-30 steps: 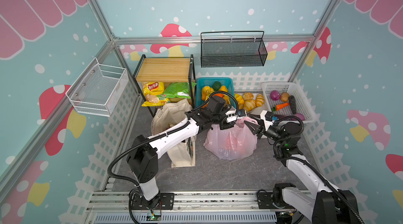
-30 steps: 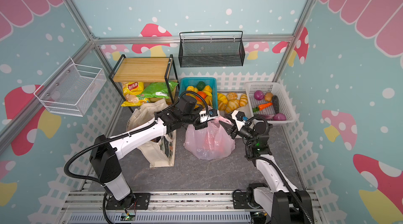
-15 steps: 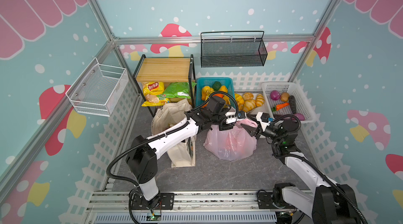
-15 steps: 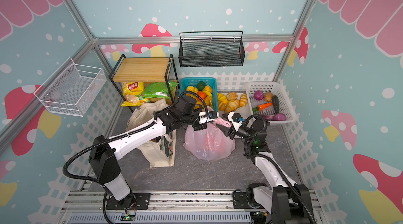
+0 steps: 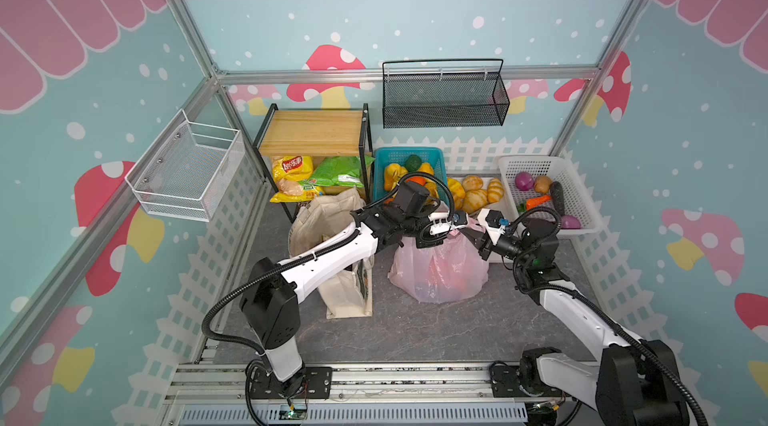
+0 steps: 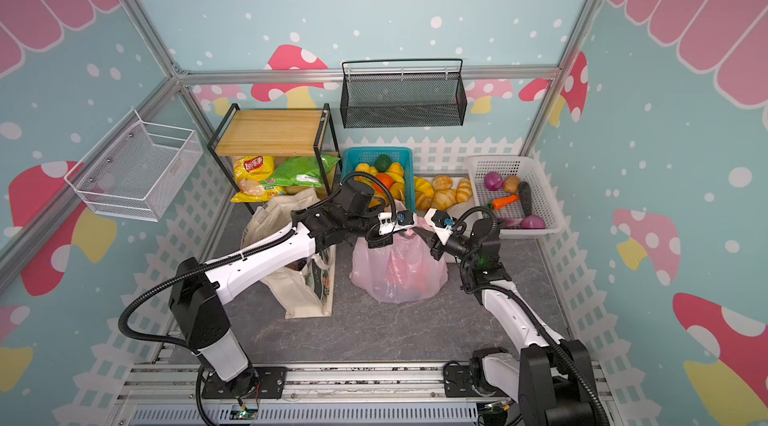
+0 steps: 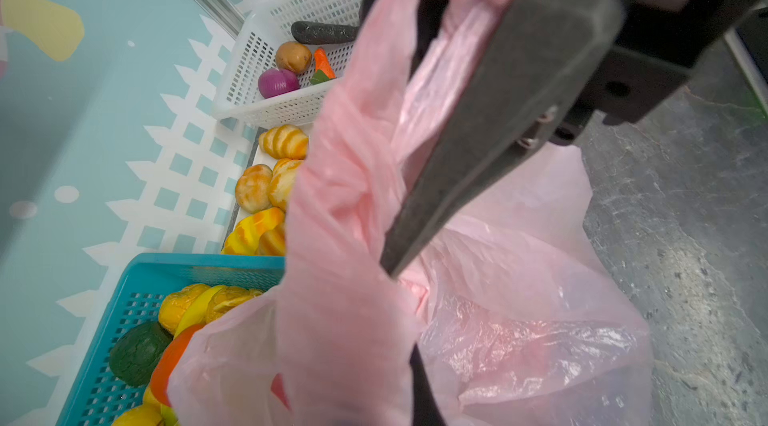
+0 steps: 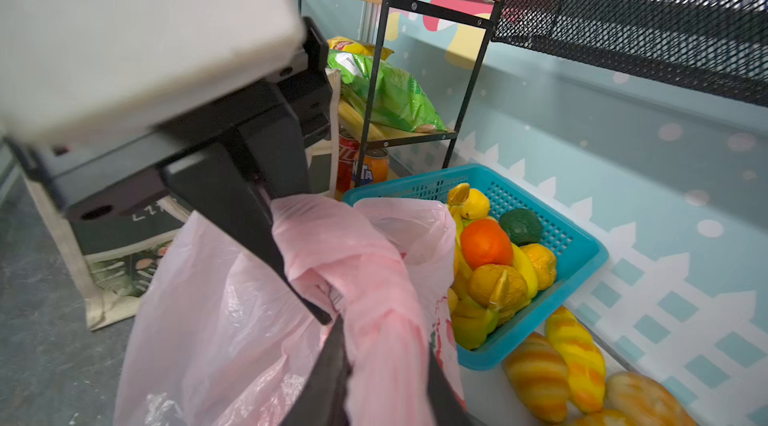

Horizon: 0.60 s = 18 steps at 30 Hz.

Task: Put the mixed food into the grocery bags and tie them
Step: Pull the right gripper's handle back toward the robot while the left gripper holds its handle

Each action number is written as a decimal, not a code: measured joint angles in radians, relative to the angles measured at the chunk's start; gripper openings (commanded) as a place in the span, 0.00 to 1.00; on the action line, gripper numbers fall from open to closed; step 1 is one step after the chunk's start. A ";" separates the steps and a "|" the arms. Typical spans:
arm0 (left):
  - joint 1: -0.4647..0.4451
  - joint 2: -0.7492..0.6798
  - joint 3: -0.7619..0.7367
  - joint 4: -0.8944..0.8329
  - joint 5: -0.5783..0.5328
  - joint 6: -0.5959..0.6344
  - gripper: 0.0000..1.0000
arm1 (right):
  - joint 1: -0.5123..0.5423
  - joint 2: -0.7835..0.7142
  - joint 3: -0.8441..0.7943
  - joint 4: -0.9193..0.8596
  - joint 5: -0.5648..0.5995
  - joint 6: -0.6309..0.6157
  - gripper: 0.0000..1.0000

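The pink plastic grocery bag (image 5: pixel 440 274) (image 6: pixel 399 274) stands mid-floor, bulging, with only a reddish blur of food showing through its film. Its two handle loops are pulled up and crossed. My left gripper (image 5: pixel 446 233) (image 6: pixel 386 237) (image 7: pixel 374 403) is shut on one twisted handle (image 7: pixel 340 237). From the opposite side, my right gripper (image 5: pixel 473 239) (image 6: pixel 432 243) (image 8: pixel 386 386) is closing on the other handle (image 8: pixel 374 299). The two grippers almost touch above the bag's mouth. The cream canvas tote (image 5: pixel 345 291) (image 6: pixel 299 291) stands to the left, under my left arm.
A teal basket (image 5: pixel 407 150) of toy fruit sits right behind the pink bag. Bread rolls (image 5: pixel 473 195) and a white basket (image 5: pixel 582 204) of vegetables are at the back right. A shelf (image 5: pixel 311 133) holds yellow and green packets. Wire baskets hang on the walls.
My right gripper has moved left to the bag's mouth and is closing on a handle loop. The left gripper has kept its hold, nearly still.
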<state>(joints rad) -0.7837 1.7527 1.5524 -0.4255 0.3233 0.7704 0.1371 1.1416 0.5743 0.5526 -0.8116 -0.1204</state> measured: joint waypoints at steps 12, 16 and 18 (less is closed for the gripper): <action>0.000 -0.007 0.006 -0.018 -0.092 -0.023 0.25 | 0.036 -0.045 0.000 -0.030 0.092 -0.021 0.00; 0.000 -0.007 0.007 -0.019 -0.116 -0.027 0.18 | 0.055 -0.066 -0.002 -0.027 0.129 -0.021 0.00; -0.002 -0.007 0.010 -0.021 -0.137 -0.034 0.12 | 0.061 -0.084 -0.007 -0.027 0.158 -0.022 0.00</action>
<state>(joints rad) -0.7856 1.7454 1.5627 -0.4461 0.1860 0.7364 0.1982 1.0573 0.5674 0.5255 -0.6533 -0.1421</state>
